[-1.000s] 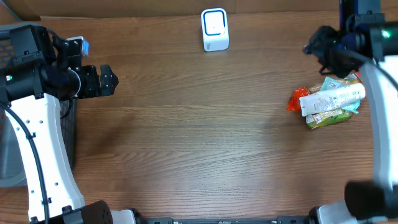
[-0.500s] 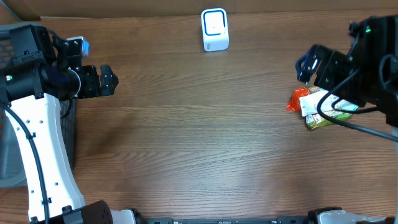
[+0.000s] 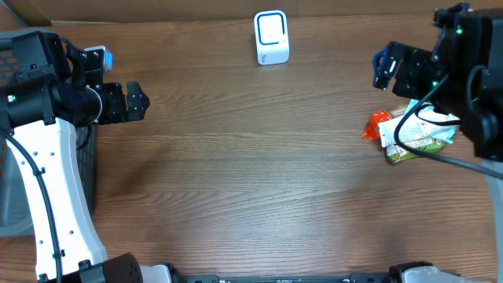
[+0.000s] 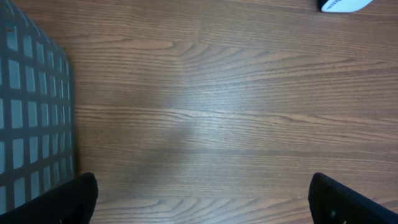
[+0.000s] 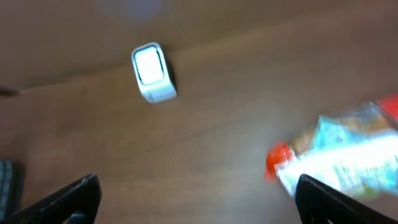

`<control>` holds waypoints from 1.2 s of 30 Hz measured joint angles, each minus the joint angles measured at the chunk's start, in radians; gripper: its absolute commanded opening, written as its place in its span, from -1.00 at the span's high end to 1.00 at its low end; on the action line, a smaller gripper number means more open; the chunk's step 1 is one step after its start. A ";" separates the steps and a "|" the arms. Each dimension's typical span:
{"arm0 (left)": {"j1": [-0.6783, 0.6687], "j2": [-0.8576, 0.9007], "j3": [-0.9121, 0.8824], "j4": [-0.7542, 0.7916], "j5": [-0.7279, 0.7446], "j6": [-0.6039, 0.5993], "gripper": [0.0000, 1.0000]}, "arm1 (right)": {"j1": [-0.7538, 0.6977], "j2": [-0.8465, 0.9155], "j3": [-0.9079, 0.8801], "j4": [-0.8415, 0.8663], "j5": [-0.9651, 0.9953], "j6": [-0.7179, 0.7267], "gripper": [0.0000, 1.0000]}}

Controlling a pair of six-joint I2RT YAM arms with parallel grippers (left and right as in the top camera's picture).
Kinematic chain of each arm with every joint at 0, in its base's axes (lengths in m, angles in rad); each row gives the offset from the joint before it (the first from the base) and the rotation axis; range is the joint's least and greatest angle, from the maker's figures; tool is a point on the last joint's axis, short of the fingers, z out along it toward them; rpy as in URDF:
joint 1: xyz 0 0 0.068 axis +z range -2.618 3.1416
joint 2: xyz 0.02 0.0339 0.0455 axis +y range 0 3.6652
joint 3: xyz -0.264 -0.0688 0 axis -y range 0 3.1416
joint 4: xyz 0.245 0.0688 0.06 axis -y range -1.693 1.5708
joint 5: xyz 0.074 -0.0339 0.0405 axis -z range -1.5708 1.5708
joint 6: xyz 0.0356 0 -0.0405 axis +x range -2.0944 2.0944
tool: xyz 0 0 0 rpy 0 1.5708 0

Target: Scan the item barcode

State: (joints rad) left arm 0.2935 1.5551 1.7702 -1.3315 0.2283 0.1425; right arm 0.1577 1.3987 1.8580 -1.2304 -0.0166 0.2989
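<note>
Both pincers are released. My left pincer (image 3: 138, 101) hangs at the left side of the desk (image 3: 251, 181), jaws spread wide with nothing between them, just beside a wire basket (image 4: 31, 112). My right pincer (image 3: 383, 71) is also spread and empty, hovering at the right, near the upper left of the packets (image 3: 413, 134). Those packets, orange, green and white, lie in a small heap by the desk's right edge, partly under my right arm. The white scanner (image 3: 272, 37) stands at the far middle, well apart from them.
</note>
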 measured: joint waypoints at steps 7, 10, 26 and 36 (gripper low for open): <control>0.000 0.000 0.000 0.000 -0.001 0.000 -0.99 | 0.000 -0.318 -0.494 0.532 0.006 -0.144 -1.00; 0.000 0.000 0.000 0.000 -0.003 0.000 -0.99 | 0.000 -0.513 -0.750 0.760 0.006 -0.237 -1.00; 0.000 0.000 0.000 0.000 -0.004 0.000 -0.99 | -0.032 -1.225 -1.743 1.313 -0.032 -0.370 -1.00; 0.000 0.000 0.000 0.000 -0.003 0.000 -0.99 | -0.032 -1.384 -1.839 1.160 -0.035 -0.373 -1.00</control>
State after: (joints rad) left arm 0.2935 1.5555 1.7702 -1.3315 0.2249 0.1425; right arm 0.1257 0.0143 0.0185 -0.0704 -0.0517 -0.0742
